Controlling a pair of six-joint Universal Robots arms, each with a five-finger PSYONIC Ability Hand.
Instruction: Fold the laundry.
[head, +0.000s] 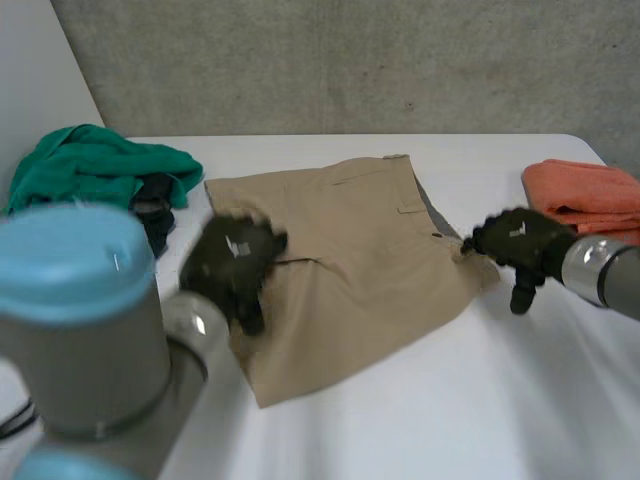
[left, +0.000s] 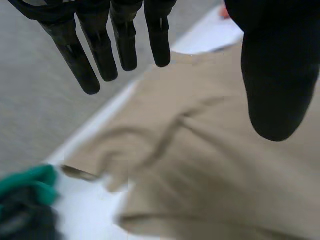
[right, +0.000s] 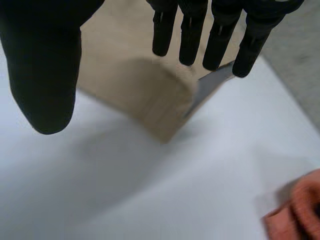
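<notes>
Tan shorts (head: 350, 260) lie spread out on the white table (head: 480, 400), also seen below my left hand (left: 210, 165) and under my right hand's fingertips (right: 145, 95). My left hand (head: 232, 262) hovers over the shorts' left edge, fingers (left: 100, 45) straight and apart from the thumb (left: 277, 80), holding nothing. My right hand (head: 515, 242) hangs just off the shorts' right corner (right: 167, 132), fingers (right: 217, 35) straight, thumb (right: 42, 65) wide apart, empty.
A green garment (head: 95, 165) with a dark item (head: 155, 205) beside it lies at the table's left back. An orange folded towel (head: 590, 195) sits at the right back, and its edge (right: 300, 210) shows near my right hand.
</notes>
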